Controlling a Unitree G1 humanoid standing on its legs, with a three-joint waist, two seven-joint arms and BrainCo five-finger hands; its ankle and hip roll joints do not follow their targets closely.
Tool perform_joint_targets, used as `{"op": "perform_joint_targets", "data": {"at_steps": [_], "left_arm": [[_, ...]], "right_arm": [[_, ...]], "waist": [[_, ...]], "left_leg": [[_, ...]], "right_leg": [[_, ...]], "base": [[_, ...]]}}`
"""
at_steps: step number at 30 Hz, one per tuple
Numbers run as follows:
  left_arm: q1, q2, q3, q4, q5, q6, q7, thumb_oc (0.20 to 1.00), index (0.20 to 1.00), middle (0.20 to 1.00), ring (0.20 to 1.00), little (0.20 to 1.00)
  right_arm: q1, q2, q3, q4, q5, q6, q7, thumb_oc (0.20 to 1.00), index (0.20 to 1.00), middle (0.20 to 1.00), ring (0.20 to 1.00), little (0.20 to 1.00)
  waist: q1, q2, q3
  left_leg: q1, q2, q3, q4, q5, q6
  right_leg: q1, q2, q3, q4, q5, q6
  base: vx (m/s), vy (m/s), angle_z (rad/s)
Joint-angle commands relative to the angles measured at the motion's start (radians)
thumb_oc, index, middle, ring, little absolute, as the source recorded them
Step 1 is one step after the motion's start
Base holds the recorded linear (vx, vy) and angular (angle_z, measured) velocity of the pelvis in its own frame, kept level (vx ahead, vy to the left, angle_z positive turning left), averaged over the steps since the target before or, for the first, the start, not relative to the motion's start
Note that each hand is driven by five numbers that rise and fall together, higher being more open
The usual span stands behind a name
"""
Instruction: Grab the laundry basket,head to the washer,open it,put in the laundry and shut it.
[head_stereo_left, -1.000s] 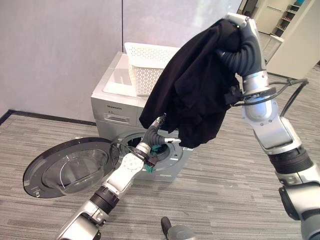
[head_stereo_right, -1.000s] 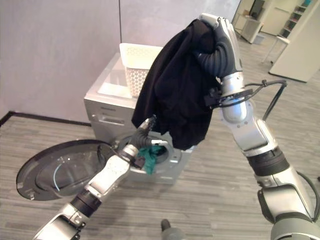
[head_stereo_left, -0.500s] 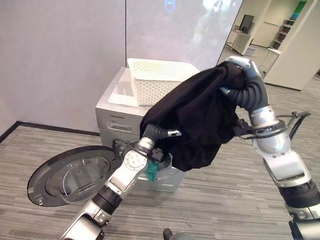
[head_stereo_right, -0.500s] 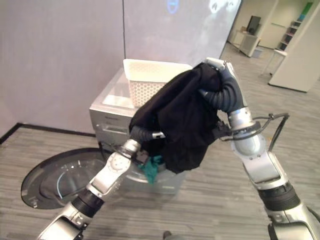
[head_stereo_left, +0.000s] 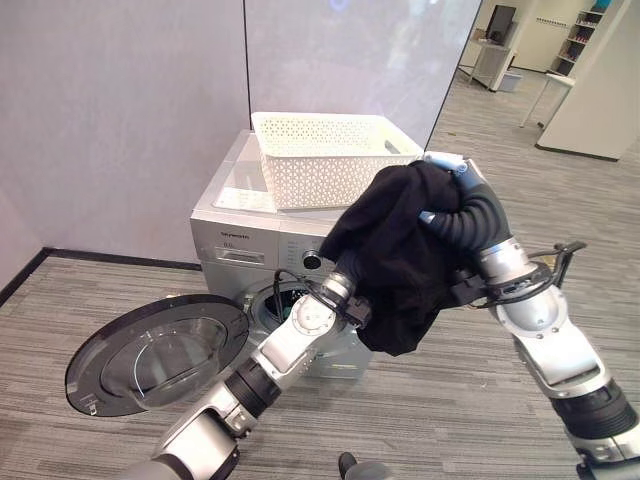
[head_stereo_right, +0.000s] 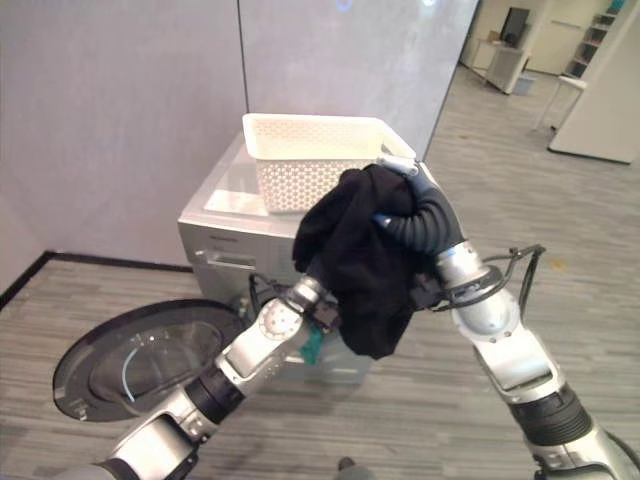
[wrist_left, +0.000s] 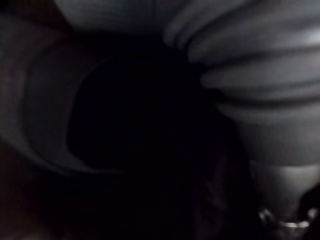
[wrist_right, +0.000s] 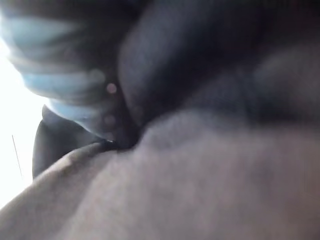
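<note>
right robot hand (head_stereo_left: 452, 178) lowered black garment (head_stereo_left: 400, 255) toward washer (head_stereo_left: 240, 235), left robot hand now under it

eye views: head-high, looking down, sharing washer (head_stereo_left: 262, 255) and basket (head_stereo_right: 318, 158) | wrist views: pressed against dark cloth (wrist_right: 200, 170)

So it's a plain black cloth garment (head_stereo_left: 400, 255), white perforated plastic laundry basket (head_stereo_left: 325, 155), silver-grey metal washer (head_stereo_left: 235, 235) with dark tinted round door (head_stereo_left: 155, 352), grey striped floor (head_stereo_left: 450, 390).

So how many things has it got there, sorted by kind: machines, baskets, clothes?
Washer: 1, its round door swung open
White basket: 1, on top of the washer
Clothes: 2, a black garment at the right hand, a teal piece at the drum opening
Total: 4
</note>
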Motion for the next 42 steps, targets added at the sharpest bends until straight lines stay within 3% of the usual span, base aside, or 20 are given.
{"op": "perform_joint_targets", "data": {"at_steps": [1, 7, 16, 24, 25, 26, 27, 42], "left_arm": [[-0.089, -0.054, -0.028, 0.006, -0.059, -0.037, -0.001, 1.000, 1.000, 1.000, 1.000, 1.000], [-0.081, -0.054, -0.024, -0.012, -0.076, -0.039, 0.012, 1.000, 1.000, 1.000, 1.000, 1.000], [-0.006, -0.006, 0.015, -0.045, -0.128, -0.036, -0.011, 1.000, 1.000, 1.000, 1.000, 1.000], [0.003, -0.111, 0.033, 0.056, -0.163, -0.104, 0.030, 1.000, 1.000, 1.000, 1.000, 1.000], [0.008, -0.119, 0.034, 0.063, -0.172, -0.108, 0.035, 0.570, 0.570, 0.570, 0.570, 0.570], [0.018, -0.131, 0.034, 0.074, -0.172, -0.121, 0.048, 0.272, 0.272, 0.272, 0.272, 0.272], [0.021, -0.132, 0.035, 0.072, -0.172, -0.125, 0.052, 0.200, 0.200, 0.200, 0.200, 0.200], [0.077, -0.155, 0.015, 0.119, -0.073, -0.182, 0.148, 0.200, 0.200, 0.200, 0.200, 0.200]], "right_arm": [[-0.077, 0.054, 0.009, -0.057, 0.033, -0.036, -0.042, 0.200, 0.200, 0.200, 0.200, 0.200], [-0.076, 0.121, 0.037, -0.049, 0.029, -0.024, -0.077, 0.200, 0.200, 0.200, 0.200, 0.200], [-0.006, 0.140, -0.004, -0.042, 0.012, -0.014, -0.102, 0.200, 0.200, 0.200, 0.200, 0.200], [0.013, 0.211, 0.058, -0.031, 0.071, -0.045, -0.107, 0.200, 0.200, 0.200, 0.200, 0.200], [0.015, 0.214, 0.066, -0.032, 0.075, -0.047, -0.110, 0.200, 0.200, 0.200, 0.200, 0.200], [0.022, 0.218, 0.081, -0.026, 0.082, -0.052, -0.115, 0.200, 0.200, 0.200, 0.200, 0.200], [0.024, 0.219, 0.086, -0.025, 0.086, -0.052, -0.116, 0.200, 0.200, 0.200, 0.200, 0.200], [0.054, 0.216, 0.132, -0.014, 0.084, -0.069, -0.149, 0.200, 0.200, 0.200, 0.200, 0.200]], "waist": [[0.016, -0.001, 0.005], [0.022, 0.021, 0.013], [0.027, 0.034, 0.016], [0.003, 0.033, 0.024], [0.000, 0.031, 0.026], [-0.007, 0.029, 0.032], [-0.009, 0.029, 0.034], [-0.011, 0.027, 0.040]], "left_leg": [[0.191, 0.003, 0.046, -0.161, -0.083, 0.038], [0.190, 0.004, 0.049, -0.166, -0.078, 0.034], [0.200, 0.015, 0.057, -0.184, -0.070, 0.024], [0.217, 0.019, 0.079, -0.212, -0.062, 0.013], [0.220, 0.020, 0.083, -0.214, -0.061, 0.012], [0.224, 0.021, 0.093, -0.220, -0.060, 0.012], [0.226, 0.021, 0.097, -0.223, -0.060, 0.011], [0.245, 0.037, 0.127, -0.272, -0.036, -0.005]], "right_leg": [[-0.172, -0.064, 0.000, 0.030, 0.111, 0.058], [-0.171, -0.069, -0.009, 0.024, 0.102, 0.052], [-0.170, -0.062, -0.018, 0.022, 0.085, 0.045], [-0.183, -0.054, -0.007, 0.024, 0.079, 0.044], [-0.186, -0.053, -0.004, 0.024, 0.079, 0.043], [-0.194, -0.047, 0.005, 0.024, 0.076, 0.043], [-0.197, -0.045, 0.009, 0.023, 0.077, 0.043], [-0.216, -0.019, 0.014, 0.016, 0.071, 0.038]], "base": [[-0.01, -0.035, 0.07], [0.00, -0.011, 0.02], [0.02, -0.026, 0.01], [0.00, -0.013, 0.00], [0.00, -0.034, -0.06], [0.00, -0.035, -0.11], [0.00, -0.022, -0.19], [0.00, -0.042, -0.07]]}}
